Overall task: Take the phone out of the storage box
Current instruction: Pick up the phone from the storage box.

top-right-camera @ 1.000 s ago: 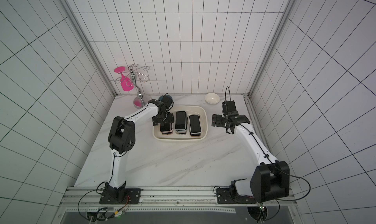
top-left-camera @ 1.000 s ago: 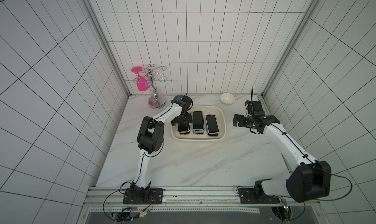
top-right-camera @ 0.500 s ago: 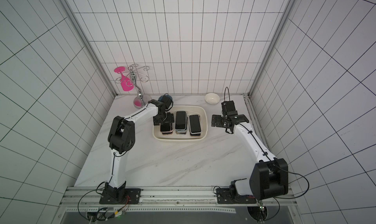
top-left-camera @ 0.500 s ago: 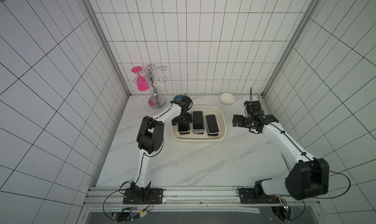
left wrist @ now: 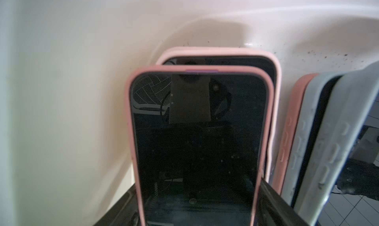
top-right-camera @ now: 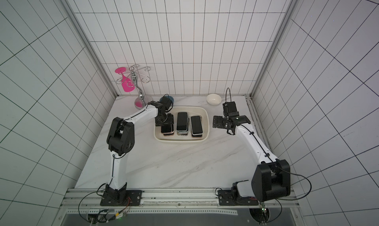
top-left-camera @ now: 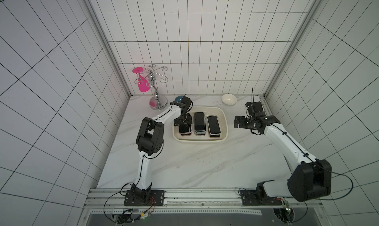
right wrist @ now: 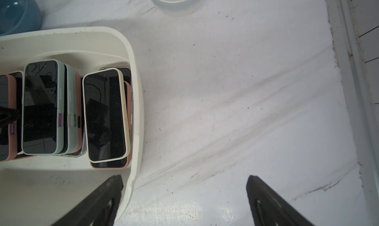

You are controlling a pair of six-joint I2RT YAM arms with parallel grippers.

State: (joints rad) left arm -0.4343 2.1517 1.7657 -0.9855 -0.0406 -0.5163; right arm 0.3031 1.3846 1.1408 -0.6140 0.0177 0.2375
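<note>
Three stacks of phones (top-left-camera: 199, 122) lay in one storage box (top-left-camera: 225, 130). The left tool (top-left-camera: 183, 122) straddled the top pink-cased phone (left wrist: 194, 142), grip impossible to tell; the right tool (right wrist: 184, 180) stood wide open.

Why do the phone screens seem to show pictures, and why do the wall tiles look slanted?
Left wrist view: the pink-cased phone's dark glass mirrors its surroundings; the storage box wall behind looks soft. Both top views: the wide lens splays the wall tiles. Right wrist view: the right gripper's fingers are near and blurred, with glare on the table.
</note>
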